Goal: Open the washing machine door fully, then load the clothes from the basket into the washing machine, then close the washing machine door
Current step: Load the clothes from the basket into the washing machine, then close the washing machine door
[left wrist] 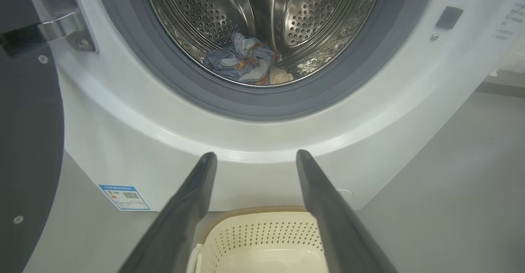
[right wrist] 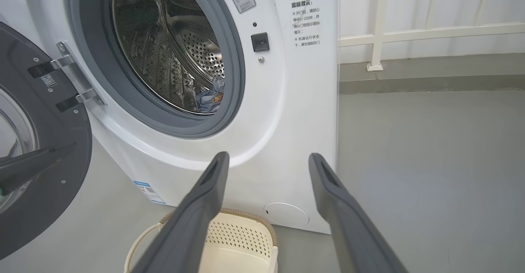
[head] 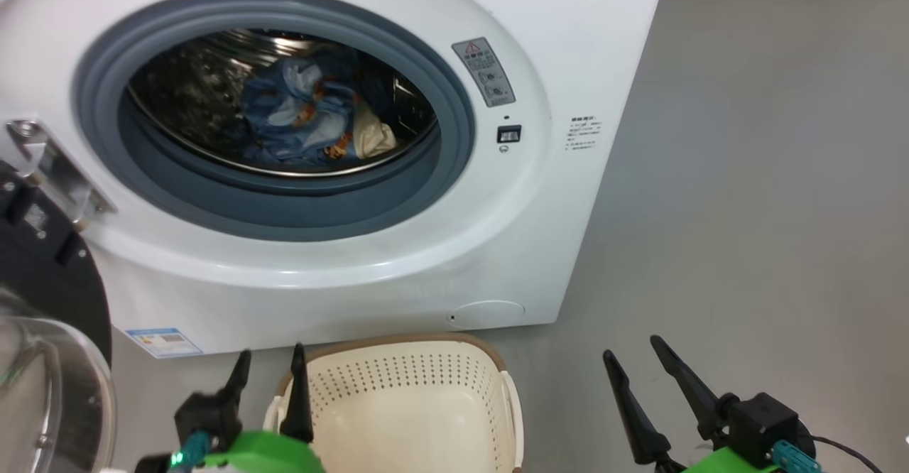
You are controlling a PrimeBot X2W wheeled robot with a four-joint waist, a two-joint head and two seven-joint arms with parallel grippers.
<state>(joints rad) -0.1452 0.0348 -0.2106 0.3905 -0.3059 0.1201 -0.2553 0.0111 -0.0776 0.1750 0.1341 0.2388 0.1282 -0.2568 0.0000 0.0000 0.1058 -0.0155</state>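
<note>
**Clothes in the drum, basket before the machine, both grippers released**

Nearest to us, our left gripper and right gripper both stand with jaws spread apart, grasping nothing. The left one hovers over the near left rim of the basket, which sits on the floor right against the front of the washing machine, below its round opening. We see the basket's perforated walls and smooth pale floor. The right gripper hangs over the grey floor off the machine's right front corner, apart from the basket.

The washing machine door stands swung wide on its hinge at the left edge of the machine's opening, with its dark inner face and glass bowl turned our way.

Farther in, past the machine's grey gasket, the steel drum holds the clothes. They are a bunched light blue heap with orange prints and a cream-white piece at its right. The heap lies low in the drum, well apart from both pairs of jaws and beyond their fingertips.
</note>
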